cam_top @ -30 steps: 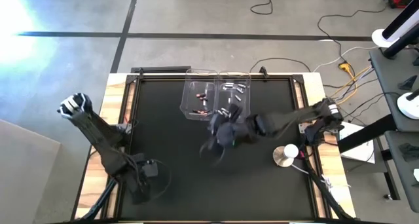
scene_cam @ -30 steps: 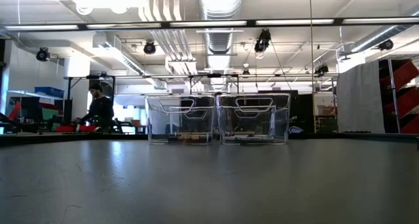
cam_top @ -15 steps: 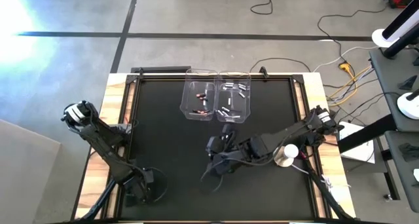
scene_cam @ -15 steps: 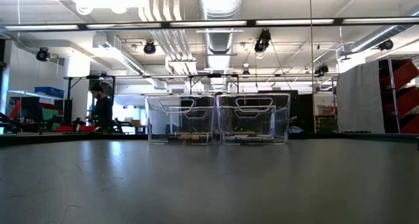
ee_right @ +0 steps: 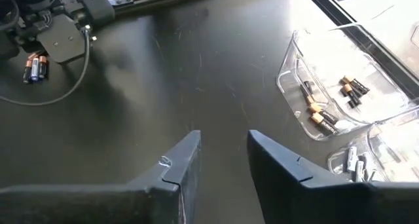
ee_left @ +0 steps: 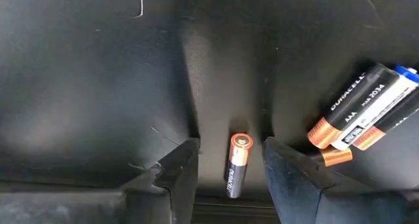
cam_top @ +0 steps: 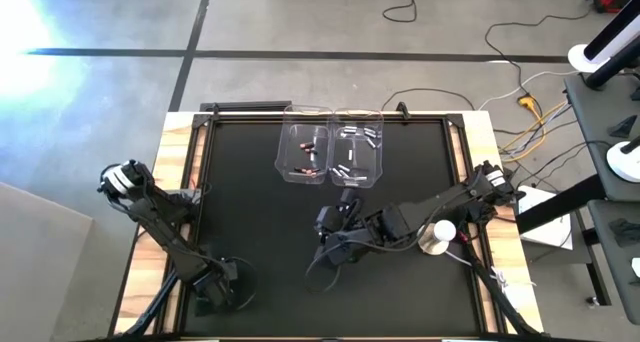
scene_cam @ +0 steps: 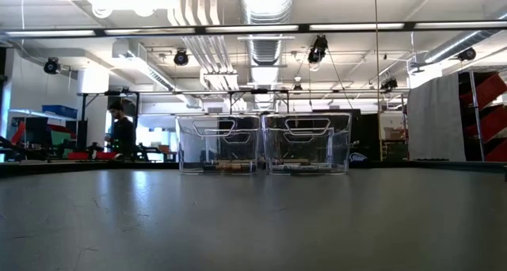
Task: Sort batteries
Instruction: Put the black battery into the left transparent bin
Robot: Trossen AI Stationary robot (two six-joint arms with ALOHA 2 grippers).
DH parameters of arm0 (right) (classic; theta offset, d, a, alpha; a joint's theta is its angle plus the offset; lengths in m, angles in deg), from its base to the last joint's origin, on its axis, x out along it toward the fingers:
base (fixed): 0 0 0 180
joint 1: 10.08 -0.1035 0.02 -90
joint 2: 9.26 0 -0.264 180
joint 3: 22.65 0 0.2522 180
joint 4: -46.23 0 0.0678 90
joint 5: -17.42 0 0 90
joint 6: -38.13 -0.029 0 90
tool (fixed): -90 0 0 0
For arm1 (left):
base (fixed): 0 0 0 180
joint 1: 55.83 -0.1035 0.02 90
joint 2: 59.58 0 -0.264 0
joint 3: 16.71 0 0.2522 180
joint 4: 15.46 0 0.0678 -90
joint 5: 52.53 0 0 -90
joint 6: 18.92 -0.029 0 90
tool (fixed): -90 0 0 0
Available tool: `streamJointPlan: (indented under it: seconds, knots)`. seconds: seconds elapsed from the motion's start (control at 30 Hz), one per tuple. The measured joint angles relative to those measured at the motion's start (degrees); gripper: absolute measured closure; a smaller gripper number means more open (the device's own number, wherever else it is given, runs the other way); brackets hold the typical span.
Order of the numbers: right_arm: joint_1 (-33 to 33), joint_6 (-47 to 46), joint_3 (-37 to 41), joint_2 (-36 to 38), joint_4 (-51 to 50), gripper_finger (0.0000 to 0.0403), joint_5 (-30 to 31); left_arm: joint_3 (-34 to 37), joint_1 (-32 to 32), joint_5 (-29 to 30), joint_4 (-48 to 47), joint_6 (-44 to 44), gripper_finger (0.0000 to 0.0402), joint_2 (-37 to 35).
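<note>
Left claw [ee_left: 230, 165] sat low on the tabletop [cam_top: 260, 222], fingers apart astride one copper-topped battery [ee_left: 237, 165], not gripping; four more cells [ee_left: 363, 112] lay beside. Right claw [ee_right: 222, 155] hovered mid-tabletop, parted, empty. Other batteries [cam_top: 307, 157] were in the bins [cam_top: 332, 112].

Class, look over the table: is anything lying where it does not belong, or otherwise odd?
Yes. Several batteries lie loose on the mat by the left claw, outside both bins; one more lies between its open fingers. Nothing looks spilled or damaged.

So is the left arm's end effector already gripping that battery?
No, the battery lies on the mat between the left end effector's open fingers, untouched.
</note>
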Motion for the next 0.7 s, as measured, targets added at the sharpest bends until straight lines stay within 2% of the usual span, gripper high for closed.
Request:
streamJointPlan:
  seconds: [0.17,0.43,0.7]
  knots:
    - [0.0,0.0,0.0,0.0,0.0,0.0299,0.0,-0.1,0.0,1.0,-0.5,-0.8,0.0282,1.4]
    - [0.0,1.0,0.0,0.0,-0.1,0.0317,0.0,0.0,0.1,3.4,-1.7,-0.4,0.0385,1.5]
    - [0.0,1.1,-0.1,3.0,-0.2,0.0329,-0.1,0.0,0.2,4.5,-2.0,-0.5,0.0383,1.3]
